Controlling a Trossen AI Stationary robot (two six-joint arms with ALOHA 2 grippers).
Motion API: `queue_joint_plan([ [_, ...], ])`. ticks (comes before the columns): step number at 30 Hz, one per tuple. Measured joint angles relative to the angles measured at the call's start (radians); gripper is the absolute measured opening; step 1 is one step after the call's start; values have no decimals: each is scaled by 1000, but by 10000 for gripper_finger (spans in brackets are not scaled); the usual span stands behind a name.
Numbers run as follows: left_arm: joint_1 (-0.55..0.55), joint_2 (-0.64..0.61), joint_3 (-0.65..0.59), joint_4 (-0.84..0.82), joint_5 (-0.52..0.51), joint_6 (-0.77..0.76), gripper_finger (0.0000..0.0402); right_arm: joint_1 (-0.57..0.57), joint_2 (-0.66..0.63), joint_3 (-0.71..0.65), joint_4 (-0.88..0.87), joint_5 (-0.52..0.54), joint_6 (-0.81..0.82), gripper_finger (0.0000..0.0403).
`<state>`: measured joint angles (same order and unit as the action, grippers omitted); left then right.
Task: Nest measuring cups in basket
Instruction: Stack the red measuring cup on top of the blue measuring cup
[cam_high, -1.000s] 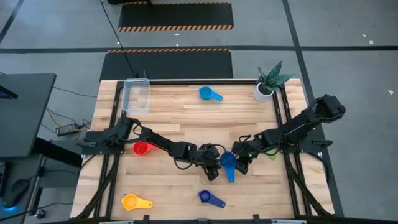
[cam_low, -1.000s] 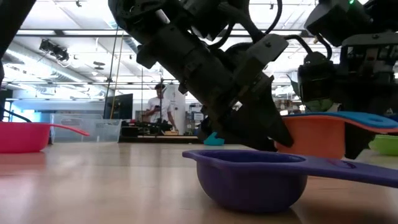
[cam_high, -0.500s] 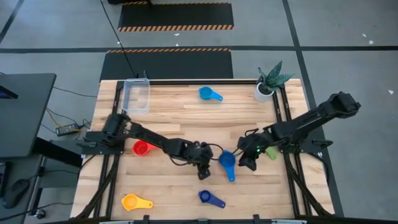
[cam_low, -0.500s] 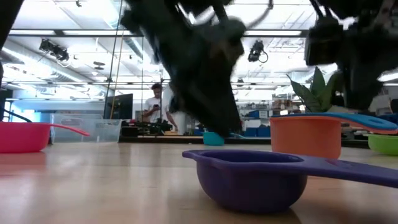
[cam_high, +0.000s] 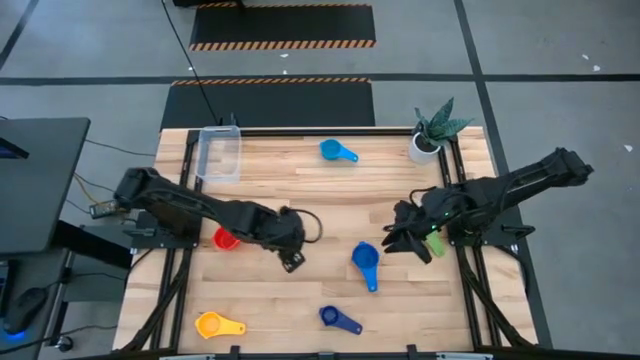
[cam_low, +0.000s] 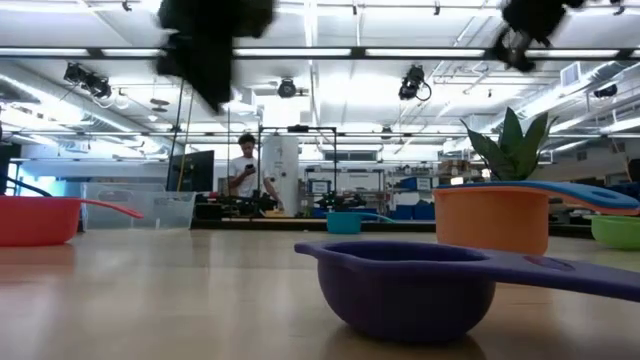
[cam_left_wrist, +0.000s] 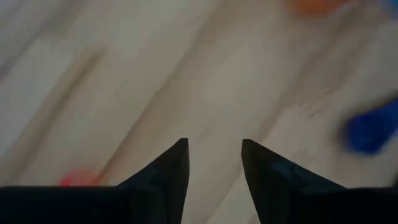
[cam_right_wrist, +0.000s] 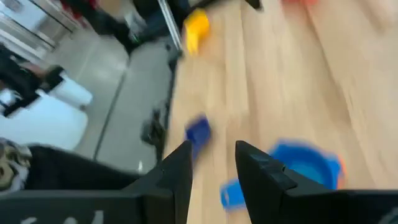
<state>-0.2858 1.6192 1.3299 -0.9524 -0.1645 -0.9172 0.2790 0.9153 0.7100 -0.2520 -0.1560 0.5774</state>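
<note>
A blue measuring cup (cam_high: 364, 258) sits on the table's middle, nested in an orange cup (cam_low: 490, 222) that shows in the low view. My left gripper (cam_high: 293, 262) hangs open to its left, over bare wood (cam_left_wrist: 214, 144). My right gripper (cam_high: 392, 244) hangs open to its right, with the blue cup (cam_right_wrist: 305, 165) ahead of its fingers (cam_right_wrist: 212, 148). Single cups stand on the wood: red (cam_high: 226, 239), yellow (cam_high: 218, 325), dark blue (cam_high: 338, 319), light blue (cam_high: 337, 151), green (cam_high: 435, 246). The clear basket (cam_high: 219, 154) stands at the far left corner.
A white pot with a green plant (cam_high: 432, 135) stands at the far right corner. The dark blue cup (cam_low: 410, 285) lies close to the near edge. Bare wood stretches between the basket and the light blue cup. A person (cam_low: 244, 178) stands in the room behind.
Both grippers have drawn away from the blue cup and risen. The left one has gone toward the table's left, the right one almost straight up. The blue cup has stayed in place on the orange cup.
</note>
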Motion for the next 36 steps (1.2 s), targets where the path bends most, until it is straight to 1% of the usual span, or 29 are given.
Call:
queue_joint_plan([
  [1,-4,-14,-3,-54,-6,-34,155,0,-12,11,2,9,-9,128],
  [3,-9,-24,1,-105,-24,-119,155,0,-29,24,-12,8,-28,128],
  [5,-27,-38,-3,-214,-40,-226,155,0,-33,44,15,8,-32,128],
  [7,-32,-44,1,-264,-59,-324,155,0,-46,43,5,6,-34,128],
  [9,-47,-45,-3,-362,-61,-405,155,0,-47,51,43,6,-37,128],
  [10,-48,-48,-6,-409,-61,-440,155,0,-54,50,36,5,-38,128],
  [12,-59,-47,-9,-418,-69,-486,155,0,-54,48,45,5,-34,128],
  [14,-73,-43,-15,-476,-67,-506,155,0,-55,48,36,5,-31,128],
  [16,-88,-41,-11,-464,-69,-481,155,1,-53,48,44,5,-31,128],
  [20,-117,-36,-13,-423,-68,-377,155,1,-51,48,47,5,-31,128],
  [30,-174,-36,-13,-264,-68,-185,155,1,-67,48,57,5,-31,128],
  [36,-179,-36,-13,-255,-68,-172,155,1,-70,48,57,5,-28,128],
])
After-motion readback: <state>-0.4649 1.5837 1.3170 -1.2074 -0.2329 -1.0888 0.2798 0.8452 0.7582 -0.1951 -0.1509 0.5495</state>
